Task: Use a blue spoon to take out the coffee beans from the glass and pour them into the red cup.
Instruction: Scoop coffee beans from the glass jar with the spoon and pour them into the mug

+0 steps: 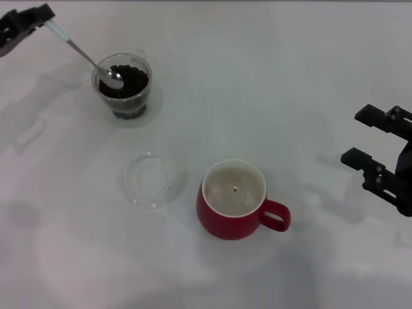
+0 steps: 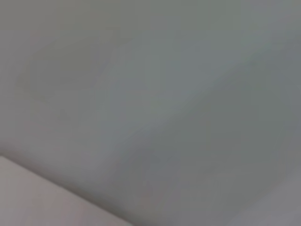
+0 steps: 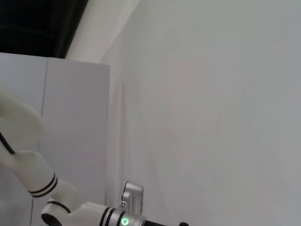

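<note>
At the far left edge, the blue spoon (image 1: 82,54) is held clamped by its handle in the left gripper (image 1: 33,22), its bowl just above the coffee beans (image 1: 129,80) in the glass (image 1: 123,85). Near of it lies a clear glass dish (image 1: 150,180), just left of the red cup (image 1: 235,200). Beyond bare white table (image 1: 309,84), the right gripper (image 1: 365,138) is seen at the right edge, fingers spread apart.

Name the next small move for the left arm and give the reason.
Probably lower the blue spoon into the coffee beans. The left gripper holds its handle, its bowl is just above the coffee beans, and the red cup looks nearly empty. The right gripper stands parked.
</note>
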